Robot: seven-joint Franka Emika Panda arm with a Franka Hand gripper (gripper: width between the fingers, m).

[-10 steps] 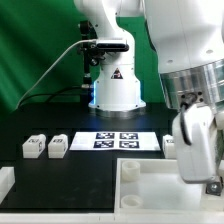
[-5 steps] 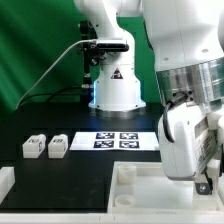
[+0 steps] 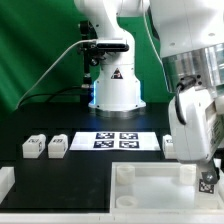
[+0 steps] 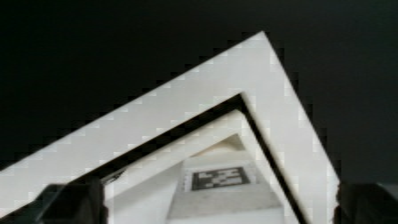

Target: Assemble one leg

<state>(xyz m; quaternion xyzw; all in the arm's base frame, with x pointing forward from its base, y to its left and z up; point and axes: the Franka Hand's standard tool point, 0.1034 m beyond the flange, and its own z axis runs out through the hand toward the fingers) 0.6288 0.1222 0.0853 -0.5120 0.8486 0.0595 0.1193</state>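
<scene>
My gripper (image 3: 206, 178) is at the exterior view's lower right, open above a white leg (image 3: 207, 184) whose tag faces the camera. The leg stands in the right part of the large white panel (image 3: 150, 182). In the wrist view the tagged leg (image 4: 217, 180) sits between my dark fingers (image 4: 71, 205), over a corner of the panel (image 4: 196, 100). Two more legs (image 3: 33, 147) (image 3: 58, 146) stand at the left, and another (image 3: 168, 145) shows partly behind my arm.
The marker board (image 3: 115, 140) lies flat in the middle of the black table. The robot's base (image 3: 115, 85) stands behind it, with a cable running off to the exterior view's left. A green backdrop closes the back.
My gripper with the leg swung toward the exterior view's left, then opened and came back right and slightly up. The legs on the table have not moved.
</scene>
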